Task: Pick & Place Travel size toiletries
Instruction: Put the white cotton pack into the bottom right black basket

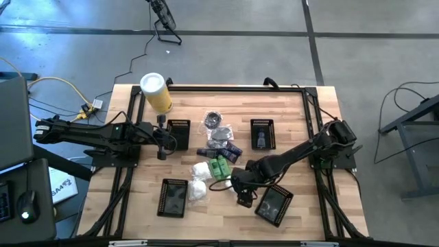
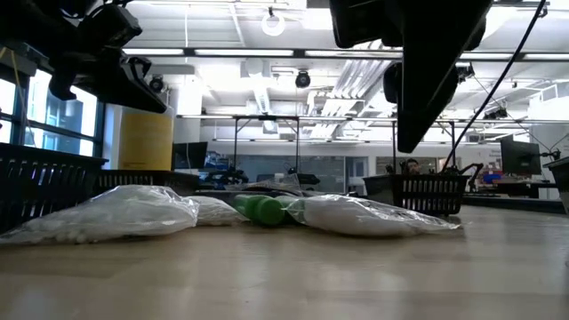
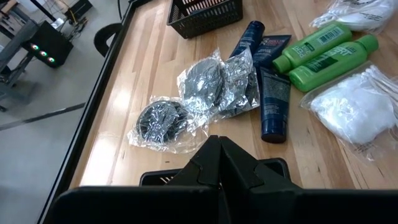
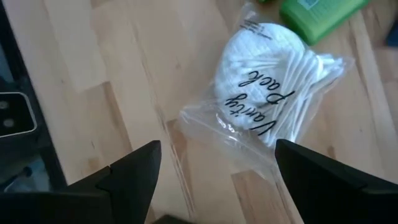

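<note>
The travel size toiletries lie in a cluster mid-table: silvery-clear packets, dark blue tubes, green bottles and white packets. My right gripper hangs open above the bare wood near the front, pointing steeply down. A white packet printed "Vanity Pack" lies flat just beyond its fingers, untouched. My left gripper waits shut at the table's left, aimed at the cluster, with nothing between its fingers.
Four black mesh baskets stand around the cluster: far left, far right, near left and near right, right beside my right gripper. A tall yellow canister stands at the far left. Bare wood stretches along the near edge.
</note>
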